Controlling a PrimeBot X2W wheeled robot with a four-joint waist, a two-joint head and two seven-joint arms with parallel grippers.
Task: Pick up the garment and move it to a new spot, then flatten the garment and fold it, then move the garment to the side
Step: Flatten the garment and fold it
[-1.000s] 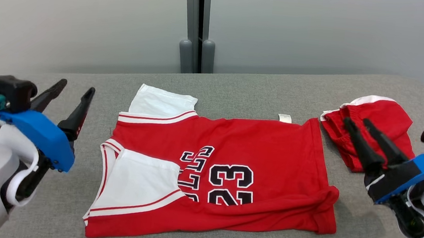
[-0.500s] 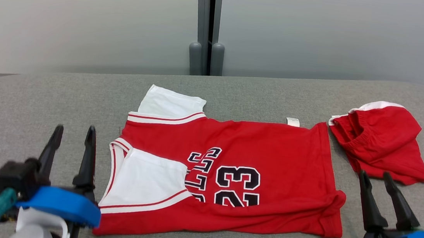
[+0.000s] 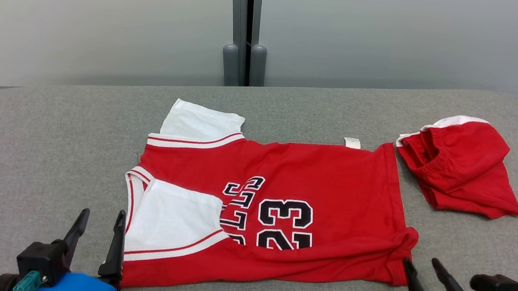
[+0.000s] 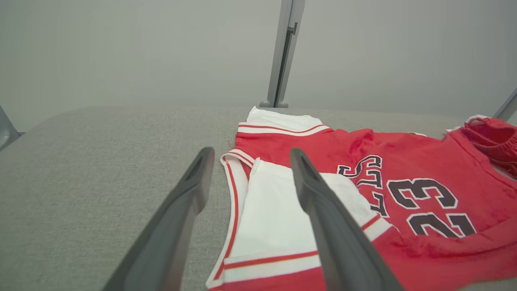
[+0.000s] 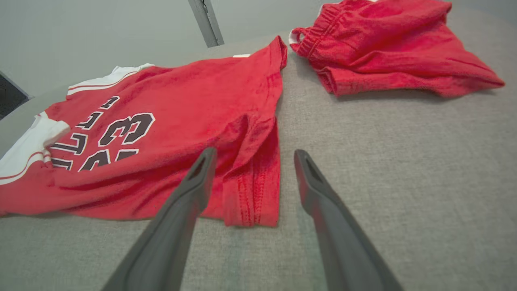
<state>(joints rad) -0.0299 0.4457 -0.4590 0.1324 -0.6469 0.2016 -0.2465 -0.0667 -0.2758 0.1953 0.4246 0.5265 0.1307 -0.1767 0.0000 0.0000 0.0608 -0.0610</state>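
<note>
Both spread, left tool and right tool have dropped back beside the jersey

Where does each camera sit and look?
Head view: on the head, facing down at the red number-23 jersey on the grey fabric table; left gripper and right gripper at bottom.
Left wrist view: on that wrist, facing the jersey's white-trimmed end; own dark fingers show.
Right wrist view: on that wrist, facing the jersey's hem and crumpled red shorts; own fingers show.
Shared: both wrist views show the jersey's black lettering.
</note>
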